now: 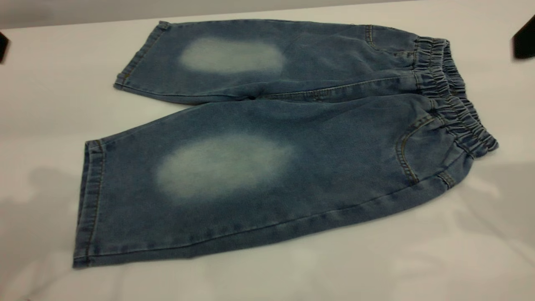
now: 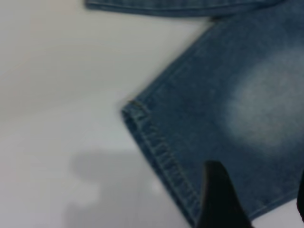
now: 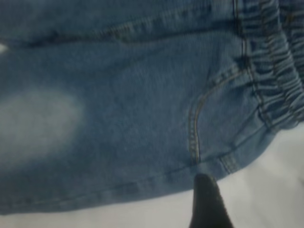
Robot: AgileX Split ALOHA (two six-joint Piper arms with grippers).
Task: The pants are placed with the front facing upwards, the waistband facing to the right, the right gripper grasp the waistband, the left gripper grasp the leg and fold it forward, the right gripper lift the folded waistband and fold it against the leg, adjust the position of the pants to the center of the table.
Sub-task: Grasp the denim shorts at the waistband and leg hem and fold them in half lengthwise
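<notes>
The pants (image 1: 267,138) lie flat on the table (image 1: 480,251), front up, with both legs pointing left and each showing a pale oval patch. The waistband (image 1: 453,94) is the ruffled end at the right. In the left wrist view my left gripper (image 2: 259,199) hovers open over the near leg's hem corner (image 2: 142,118), one finger (image 2: 218,199) above the denim. In the right wrist view my right gripper (image 3: 256,199) is open beside the near edge of the pants, close to the front pocket (image 3: 197,123) and waistband (image 3: 275,71). Only one finger (image 3: 206,204) shows, and it holds nothing.
Dark parts of the rig show at the left edge (image 1: 2,46) and the right edge (image 1: 524,39) of the exterior view. White table surface surrounds the pants on all sides, widest toward the front.
</notes>
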